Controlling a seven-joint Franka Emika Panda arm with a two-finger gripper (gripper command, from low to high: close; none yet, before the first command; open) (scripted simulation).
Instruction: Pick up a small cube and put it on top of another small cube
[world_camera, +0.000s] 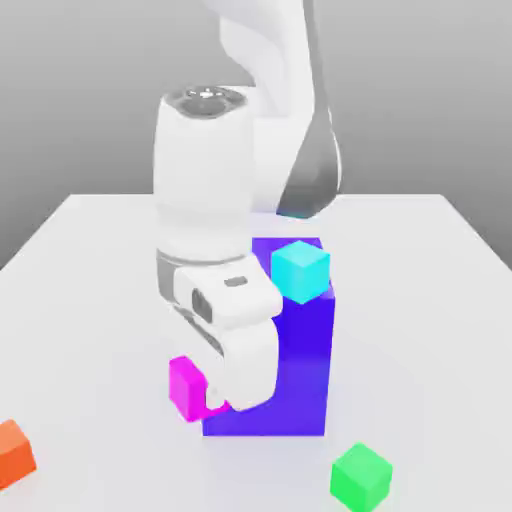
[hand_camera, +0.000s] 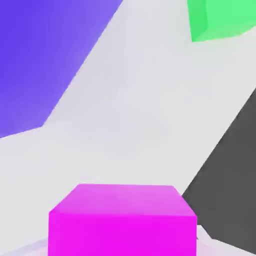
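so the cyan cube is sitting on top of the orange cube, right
Not quite: the cyan cube sits on top of the large blue-purple block, not the orange cube, which lies apart at the exterior view's lower left. The exterior view shows this.

Bright, even, diffuse light, faint soft shadows on white table (world_camera: 90, 260), no glare, mild blur

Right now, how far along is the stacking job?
Done: the gripper is shut on the pink cube, which looks lifted off the table beside the big purple block. In hand: carrying it. Left: setting it on another small cube; the green cube and the orange cube sit bare on the table, and the cyan cube tops the block.
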